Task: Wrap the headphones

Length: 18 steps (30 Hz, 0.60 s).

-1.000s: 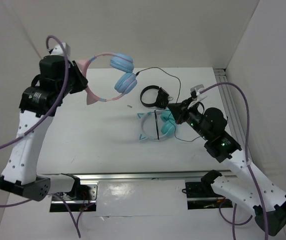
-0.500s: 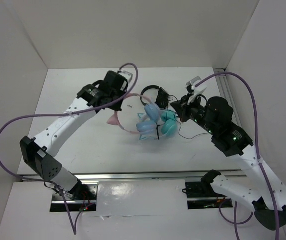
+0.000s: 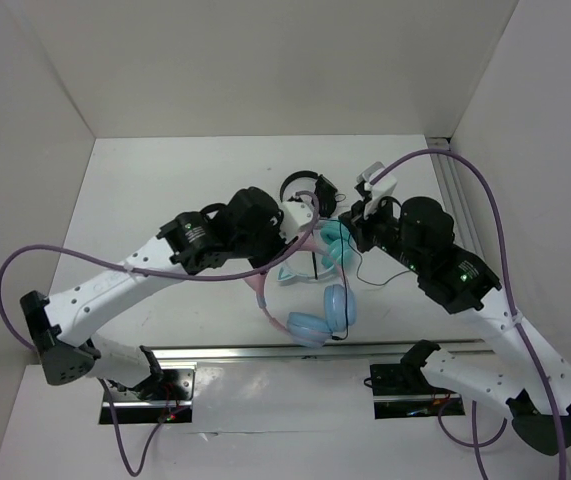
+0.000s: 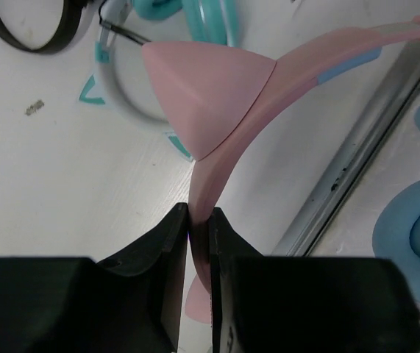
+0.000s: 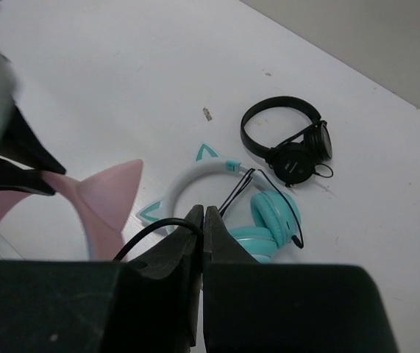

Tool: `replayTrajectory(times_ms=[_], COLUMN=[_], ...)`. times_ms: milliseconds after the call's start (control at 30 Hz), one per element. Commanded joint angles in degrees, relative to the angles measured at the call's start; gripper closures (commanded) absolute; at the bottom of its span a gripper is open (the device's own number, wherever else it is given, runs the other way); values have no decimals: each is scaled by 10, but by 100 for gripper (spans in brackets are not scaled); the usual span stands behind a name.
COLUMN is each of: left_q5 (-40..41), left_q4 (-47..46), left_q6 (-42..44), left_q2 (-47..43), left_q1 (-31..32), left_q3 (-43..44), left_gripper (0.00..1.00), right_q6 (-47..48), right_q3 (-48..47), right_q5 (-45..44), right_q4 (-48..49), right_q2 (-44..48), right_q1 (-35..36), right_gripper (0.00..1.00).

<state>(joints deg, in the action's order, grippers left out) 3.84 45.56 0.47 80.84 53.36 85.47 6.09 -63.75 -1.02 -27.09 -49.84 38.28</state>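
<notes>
Pink headband [image 4: 232,140] is pinched tight in my left gripper [image 4: 199,219]; the headphones [image 3: 339,306] are low in the middle of the top view. My right gripper [image 5: 202,219] squeezes the thin black cable [image 5: 147,234]. Pulling hard could snag the teal headphones [image 3: 336,250] and drag them.

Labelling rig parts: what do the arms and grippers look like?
The left arm and right arm have white perforated links, black joint housings and a purple cable each. Green lights dot the right one. The left gripper and right gripper have flat black fingers.
</notes>
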Motion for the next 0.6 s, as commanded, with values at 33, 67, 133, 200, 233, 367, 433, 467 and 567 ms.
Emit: replayTrajectory(times_ms=[33, 67, 133, 200, 233, 367, 433, 467, 567], left_q5=[-95, -103, -121, -132, -132, -158, -163, -163, -163], left_q4=[-41, -41, -35, -35, -35, -29, -23, -23, -35], left_q6=[30, 30, 35, 35, 35, 35, 35, 35, 35], left_q2=[-57, -57, -66, -71, -71, -65, -60, -60, -77], left_q1=[13, 13, 13, 13, 13, 13, 13, 13, 13], left_q3=[14, 14, 20, 27, 27, 40, 54, 54, 59], left_gripper=[100, 100, 100, 100, 100, 100, 100, 100, 100], right_q6=[11, 11, 11, 11, 11, 11, 11, 11, 11], right_q3=[5, 5, 5, 5, 5, 10, 16, 16, 32], right_q5=[-26, -21, -13, 2, 7, 44, 65, 66, 71], right_q4=[22, 22, 22, 17, 17, 24, 24, 29, 36], right_q2=[-7, -7, -18, -24, -31, -43, -48, -53, -67], right_q1=[5, 5, 5, 5, 5, 5, 5, 5, 5], right_gripper=[100, 100, 100, 100, 100, 100, 100, 100, 100])
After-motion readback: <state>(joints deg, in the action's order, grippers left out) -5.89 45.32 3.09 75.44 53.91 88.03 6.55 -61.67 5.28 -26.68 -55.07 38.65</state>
